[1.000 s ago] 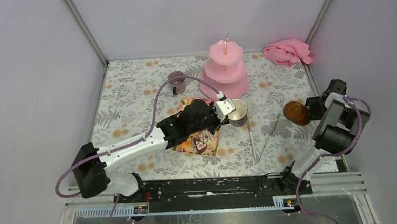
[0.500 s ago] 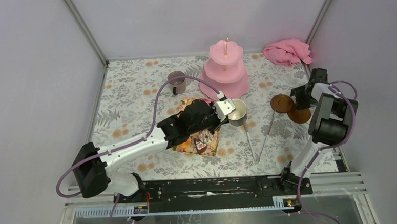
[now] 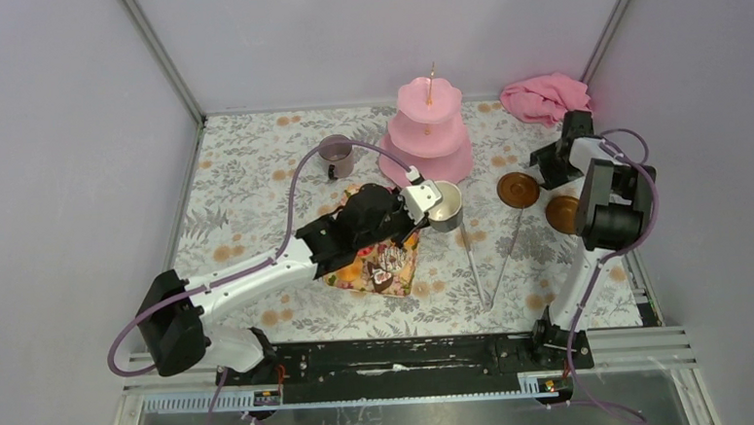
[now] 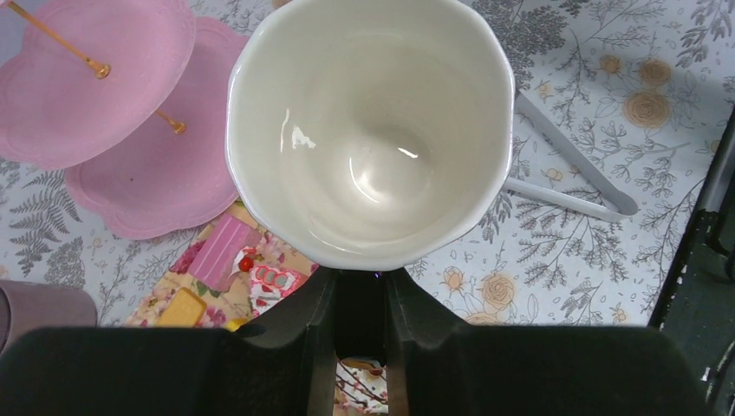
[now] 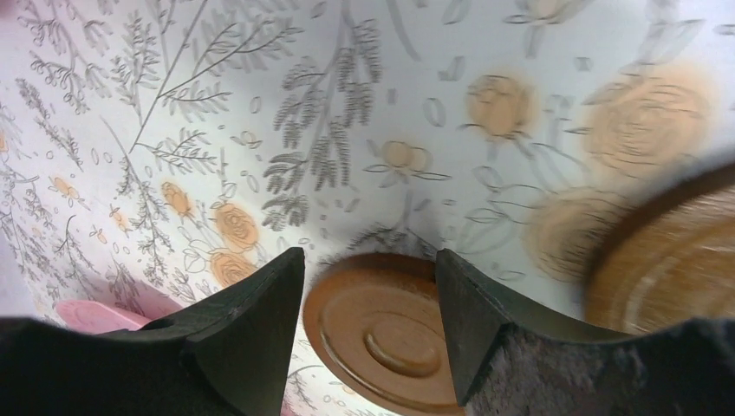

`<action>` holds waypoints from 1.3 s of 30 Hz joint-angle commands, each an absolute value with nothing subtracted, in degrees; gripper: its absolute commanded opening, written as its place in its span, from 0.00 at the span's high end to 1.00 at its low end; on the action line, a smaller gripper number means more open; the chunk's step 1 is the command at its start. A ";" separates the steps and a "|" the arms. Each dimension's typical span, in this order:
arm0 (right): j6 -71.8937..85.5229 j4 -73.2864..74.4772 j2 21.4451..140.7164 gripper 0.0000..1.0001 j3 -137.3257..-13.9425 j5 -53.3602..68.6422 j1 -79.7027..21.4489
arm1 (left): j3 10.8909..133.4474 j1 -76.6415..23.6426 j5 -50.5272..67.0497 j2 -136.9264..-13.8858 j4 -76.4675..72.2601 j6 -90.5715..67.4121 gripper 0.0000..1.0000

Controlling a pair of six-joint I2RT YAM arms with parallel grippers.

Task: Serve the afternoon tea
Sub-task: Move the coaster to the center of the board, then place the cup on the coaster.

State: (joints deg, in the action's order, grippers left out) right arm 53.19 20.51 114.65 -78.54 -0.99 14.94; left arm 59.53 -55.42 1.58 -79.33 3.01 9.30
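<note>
Tiers of the pink three-tier stand (image 3: 428, 137) sit bare; toy cakes (image 4: 217, 251) wait on the floral tray (image 3: 408, 281). Left gripper (image 4: 360, 282) clamps a white cup; right gripper (image 5: 368, 260) seems to pinch a brown saucer (image 5: 386, 334). Serving looks barely begun.
</note>
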 commanded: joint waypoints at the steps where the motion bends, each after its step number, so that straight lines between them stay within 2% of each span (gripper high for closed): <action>1: 53.50 21.57 118.18 0.36 -83.98 -1.72 12.16 | 60.85 -53.73 1.07 -78.45 -7.43 8.52 1.00; 10: 53.26 22.45 124.14 0.35 -93.79 -1.35 7.88 | 64.96 -51.88 2.78 -83.38 -7.73 7.22 1.00; 19: 52.98 18.02 114.52 0.35 -93.04 -5.68 7.60 | 71.98 -51.91 4.12 -89.55 -5.80 7.67 1.00; 30: 60.90 16.64 90.67 0.33 -72.72 -18.46 7.98 | 89.88 -54.75 4.14 -102.38 3.91 10.75 1.00; 39: 61.41 14.03 69.40 0.32 -57.52 -21.71 8.00 | 105.37 -54.95 4.73 -115.59 9.86 12.39 1.00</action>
